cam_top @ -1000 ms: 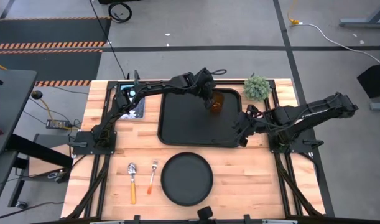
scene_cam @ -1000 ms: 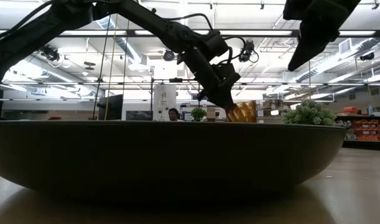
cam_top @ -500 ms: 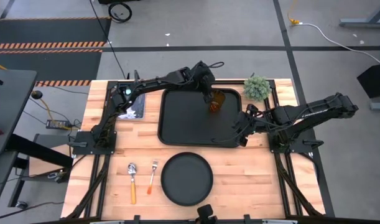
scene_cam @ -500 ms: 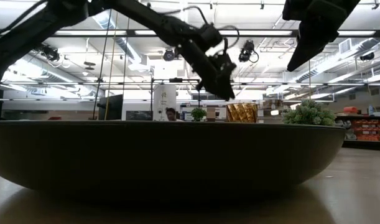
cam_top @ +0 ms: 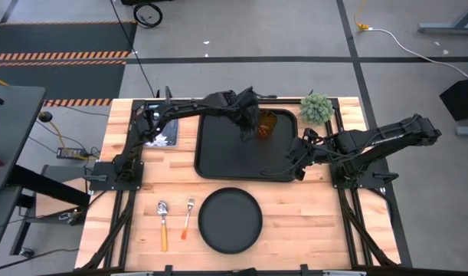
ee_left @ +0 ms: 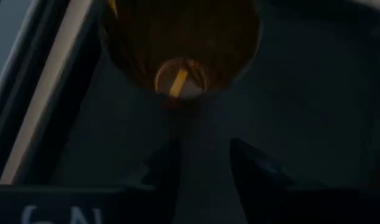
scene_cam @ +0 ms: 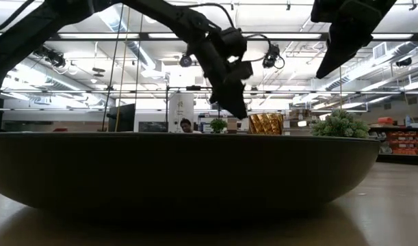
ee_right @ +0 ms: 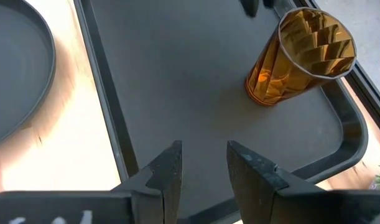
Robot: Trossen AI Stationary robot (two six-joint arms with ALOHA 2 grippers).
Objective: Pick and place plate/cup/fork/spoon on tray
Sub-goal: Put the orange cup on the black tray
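Observation:
The amber cup [cam_top: 266, 124] stands upright on its base in the far right corner of the black tray [cam_top: 234, 157]; it also shows in the low view [scene_cam: 265, 124] and the right wrist view [ee_right: 298, 56]. My left gripper [cam_top: 250, 124] hovers open just left of the cup, which its wrist view sees from above [ee_left: 180, 43]. My right gripper [cam_top: 298, 159] waits open at the tray's right rim. The round black plate [cam_top: 230, 220], the fork [cam_top: 188, 217] and the spoon [cam_top: 163, 222] lie on the table near the front edge.
A small green potted plant [cam_top: 316, 107] stands at the far right, just beyond the tray's corner. A dark flat device [cam_top: 158, 129] lies left of the tray. Bare wood shows right of the plate. In the low view the plate [scene_cam: 181, 171] fills the foreground.
My left gripper has opened wider and drawn back a little toward the table's left. The cup stays standing upright in the tray's far right corner.

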